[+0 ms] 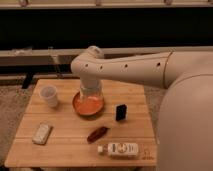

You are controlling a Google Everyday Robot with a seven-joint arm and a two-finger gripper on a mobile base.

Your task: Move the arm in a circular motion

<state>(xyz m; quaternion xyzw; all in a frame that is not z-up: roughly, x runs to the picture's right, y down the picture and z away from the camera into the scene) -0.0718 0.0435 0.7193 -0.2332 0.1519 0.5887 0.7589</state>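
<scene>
The large cream-beige arm (135, 70) reaches in from the right across the wooden table (70, 145). Small dark holes run along it. Its rounded elbow joint (89, 61) is above the table's back middle, and from there a short segment points straight down. The gripper (90, 96) is at the lower end of that segment, right over an orange bowl (88, 106), and its tip is well above the bowl.
A white cup (49, 95) stands at the left. A small black box (120, 112), a brown oblong item (97, 133), a white bottle lying down (118, 149) and a pale flat packet (42, 133) are also on the table. The robot's body (187, 125) fills the right. A dark wall with rails is behind.
</scene>
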